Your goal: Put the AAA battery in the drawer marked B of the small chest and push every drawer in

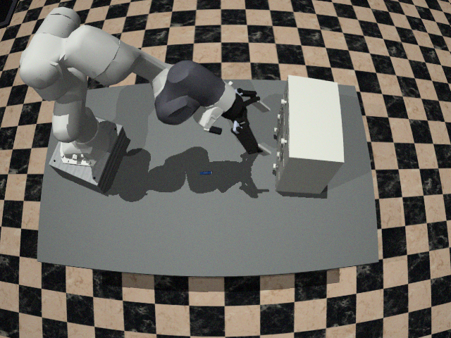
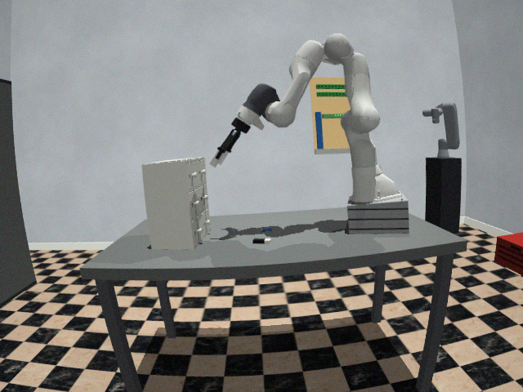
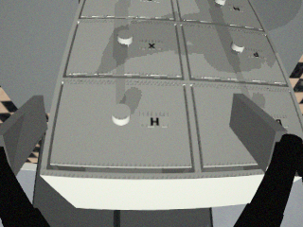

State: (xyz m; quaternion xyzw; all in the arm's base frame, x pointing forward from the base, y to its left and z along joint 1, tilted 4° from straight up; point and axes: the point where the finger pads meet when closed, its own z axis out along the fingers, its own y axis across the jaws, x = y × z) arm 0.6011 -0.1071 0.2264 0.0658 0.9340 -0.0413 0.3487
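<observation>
1. Top view: the AAA battery (image 1: 206, 172) lies on the table (image 1: 204, 236), well apart from the chest; the black-and-white object (image 1: 215, 129) could be mistaken for it.
2. The gripper (image 1: 263, 127), spread fully and holding nothing, risks choosing the wrong knob; labels are barely legible.
3. Overpulling could droop a drawer or shift the small chest (image 1: 315, 120).

Top view straight down, exterior frontal, wrist close on shared chest (image 1: 315, 120).

Grey table (image 1: 204, 232), white chest (image 1: 315, 120), blue battery (image 1: 206, 172), black-white block (image 2: 261, 240), robot pedestal (image 1: 109, 167)
</observation>
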